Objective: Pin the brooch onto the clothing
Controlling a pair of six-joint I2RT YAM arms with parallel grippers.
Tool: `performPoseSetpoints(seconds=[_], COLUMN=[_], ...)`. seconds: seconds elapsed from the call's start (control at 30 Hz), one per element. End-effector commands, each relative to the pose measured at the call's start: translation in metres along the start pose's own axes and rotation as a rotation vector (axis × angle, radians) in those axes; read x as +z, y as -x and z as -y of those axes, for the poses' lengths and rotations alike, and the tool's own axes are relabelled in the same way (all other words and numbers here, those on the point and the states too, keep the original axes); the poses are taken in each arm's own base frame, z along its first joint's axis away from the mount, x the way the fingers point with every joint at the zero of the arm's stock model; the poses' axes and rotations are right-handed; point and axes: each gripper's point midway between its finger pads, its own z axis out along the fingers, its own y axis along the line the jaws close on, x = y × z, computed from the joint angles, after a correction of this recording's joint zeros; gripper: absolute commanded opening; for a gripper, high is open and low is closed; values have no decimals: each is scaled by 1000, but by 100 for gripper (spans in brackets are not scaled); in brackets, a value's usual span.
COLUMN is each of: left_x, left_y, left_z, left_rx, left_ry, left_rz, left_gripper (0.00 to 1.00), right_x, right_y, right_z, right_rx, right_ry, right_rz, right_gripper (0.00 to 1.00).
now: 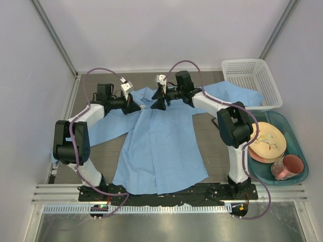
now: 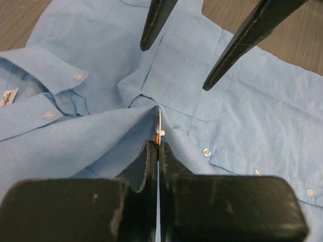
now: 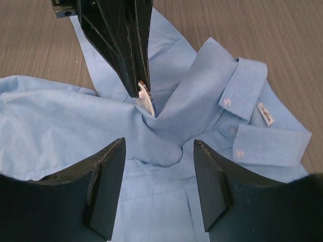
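From above, the shirt (image 1: 161, 146) lies flat down the middle of the table (image 1: 212, 128), hem toward the arm bases and collar at the far end; bare table flanks it on both sides, while a white basket (image 1: 251, 80) and a teal tray (image 1: 295, 169) crowd the right edge; the left claw (image 1: 136, 105) and right claw (image 1: 160, 102) sit close together over the collar, and the brooch is too small to make out here. In the left wrist view, the left claw (image 2: 158, 147) is pinched fully closed on the brooch (image 2: 158, 128); the brooch stands on edge, thin rim toward the camera, its flat running straight out along the fingers, with shirt fabric gathered against both sides; the right claw (image 2: 175, 68) hangs beyond, parted wide and holding nothing. In the right wrist view, the right claw (image 3: 159, 146) gapes over a raised fold, apart from the brooch (image 3: 146, 97); the brooch juts from the left claw's tips, tilted, its pale face showing.
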Motion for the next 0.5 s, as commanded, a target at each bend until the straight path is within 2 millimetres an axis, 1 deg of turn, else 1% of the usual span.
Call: performPoseSetpoints(seconds=[0.0,0.1,0.2,0.33,0.47], left_x=[2,1,2,5,7], left_y=[20,19,20,21,23], left_z=[8,10,11,12,17], left_rx=[104,144,153,163,170], left_ry=[-102,-122,-132,-144,-156], left_rz=[40,28,30,31,34], left_gripper=[0,0,0,0,0], right_x=[3,6,6,8,11], right_y=[41,42,45,39,34], right_z=[9,10,4,-5,-9], right_rx=[-175,-182,-197,-221,-223], right_ry=[55,75,110,156,176], right_rz=[119,130,147,142,137], right_gripper=[60,58,57,56,57])
